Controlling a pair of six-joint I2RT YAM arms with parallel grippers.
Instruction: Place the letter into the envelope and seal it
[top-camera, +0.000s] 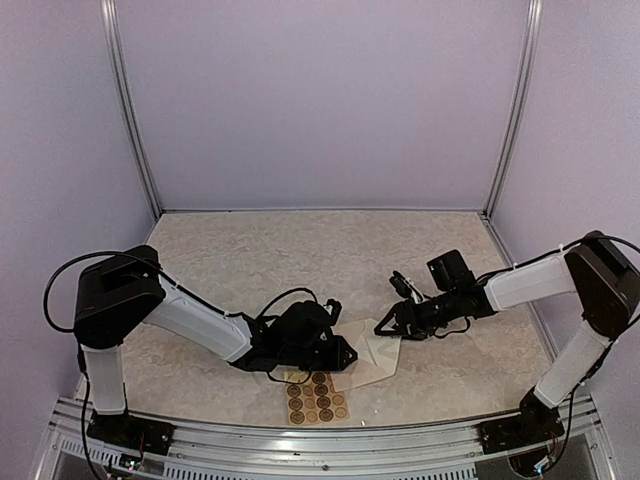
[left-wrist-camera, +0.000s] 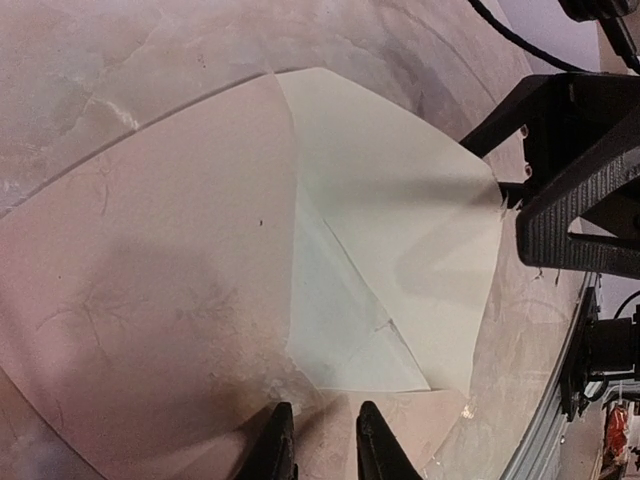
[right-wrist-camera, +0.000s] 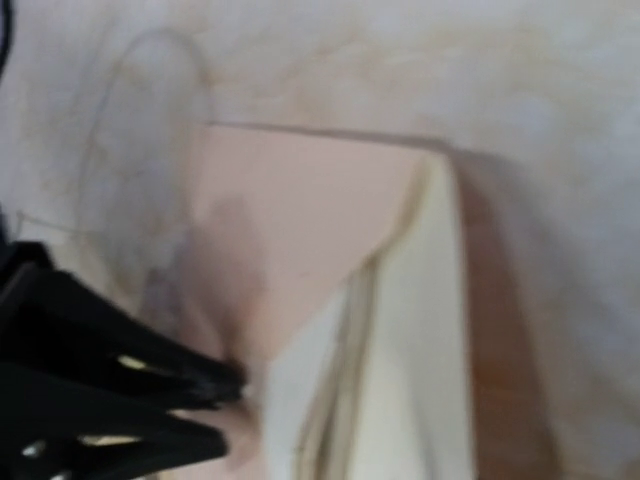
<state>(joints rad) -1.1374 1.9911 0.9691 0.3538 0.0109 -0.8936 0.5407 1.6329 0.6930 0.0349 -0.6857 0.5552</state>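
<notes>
1. The envelope (top-camera: 372, 355) is lying flat on the table (top-camera: 300, 250), near the front edge and a little right of centre. It is sitting just beside the sticker sheet (top-camera: 316, 397), on that sheet's far right.
2. Its pointed flap (left-wrist-camera: 400, 220) is lying open with the whiter side up, the tip pointing toward the right arm. The tan body is spreading out toward the left arm.
3. The two arms are coming at the paper from opposite sides. This looks like a division of labour: one is steadying the body while the other is at the flap, so the light sheet is not sliding.
4. The right claw (right-wrist-camera: 232, 392) is sitting at the flap's tip with its fingers about half open. It appears to be hovering over that corner of paper. The wrist view is blurring here, so I am judging this, not plainly seeing it.
5. The left claw (left-wrist-camera: 323, 415) is hanging over the near-left edge of the tan body. Its fingers are standing slightly parted, and only the tan surface is showing in the narrow gap. I cannot tell whether the tips are pressing on the paper.
6. The letter is not showing as a separate sheet. Creases are crossing the white area, and I cannot tell whether they belong to a tucked-in letter or to the flap lining.
</notes>
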